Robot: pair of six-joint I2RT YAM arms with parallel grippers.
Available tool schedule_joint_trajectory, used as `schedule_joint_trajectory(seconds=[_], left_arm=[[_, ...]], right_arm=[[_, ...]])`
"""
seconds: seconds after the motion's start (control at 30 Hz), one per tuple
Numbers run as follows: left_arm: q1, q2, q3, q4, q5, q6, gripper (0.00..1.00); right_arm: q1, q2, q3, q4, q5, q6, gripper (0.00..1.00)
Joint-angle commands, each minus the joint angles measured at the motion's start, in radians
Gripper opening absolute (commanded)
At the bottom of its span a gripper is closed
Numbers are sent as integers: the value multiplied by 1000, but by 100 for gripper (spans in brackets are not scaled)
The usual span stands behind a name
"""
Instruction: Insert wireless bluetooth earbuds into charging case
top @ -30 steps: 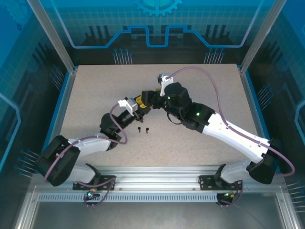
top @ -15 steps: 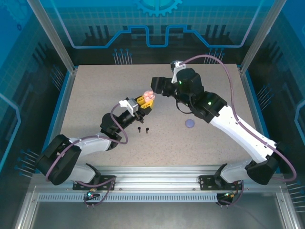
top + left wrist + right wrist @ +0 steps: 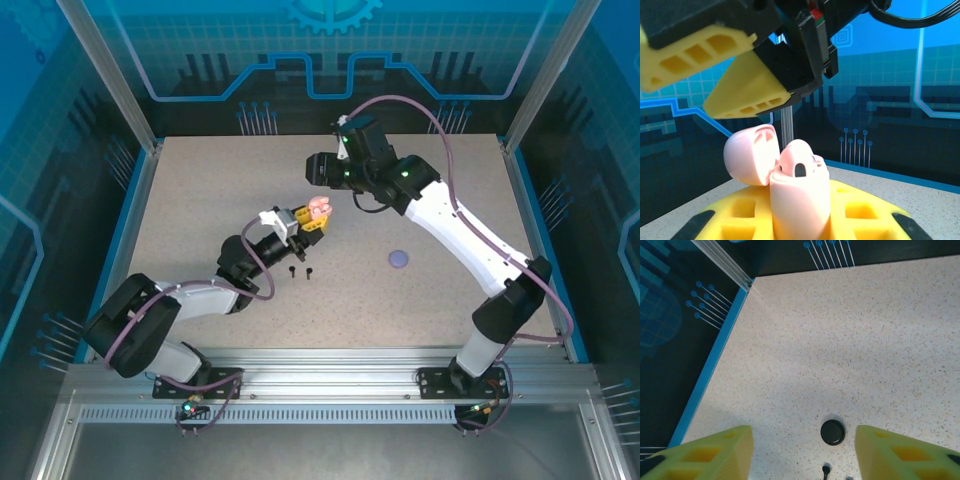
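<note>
My left gripper (image 3: 308,220) is shut on a pale pink charging case (image 3: 319,207), held up above the table. In the left wrist view the case (image 3: 800,197) stands between the yellow fingers (image 3: 865,212) with its lid (image 3: 750,155) swung open to the left. A pale pink earbud (image 3: 801,159) sits in its mouth. My right gripper (image 3: 318,170) hovers just beyond and above the case, open, with nothing between its fingers (image 3: 750,95). Two black earbuds (image 3: 300,271) lie on the table below the left gripper.
A lilac round case (image 3: 400,258) lies on the table to the right of the middle. In the right wrist view a black round case (image 3: 832,432) and a black earbud (image 3: 826,470) lie on the speckled table (image 3: 850,340), between the open gripper (image 3: 804,440) fingers. A blue rim (image 3: 710,365) bounds the table.
My right gripper has drawn back from the pink case toward the far side and its jaws have narrowed somewhat. The open case and the lilac case now show. The left gripper keeps its hold.
</note>
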Motion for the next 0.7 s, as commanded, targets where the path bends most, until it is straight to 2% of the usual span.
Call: schedule_joint_trajectory(seconds=[0.0, 0.17, 0.37, 0.67], left_arm=[[-8, 15, 45, 47, 30, 10, 0], [-8, 45, 83, 47, 39, 10, 0], [-8, 77, 120, 47, 41, 11, 0], [-8, 111, 139, 47, 22, 4, 0]], right_arm=[[-16, 32, 66, -76, -36, -15, 47], [-18, 71, 97, -113, -55, -28, 32], [-17, 46, 55, -121, -79, -33, 20], [-2, -131, -169, -81, -101, -19, 13]])
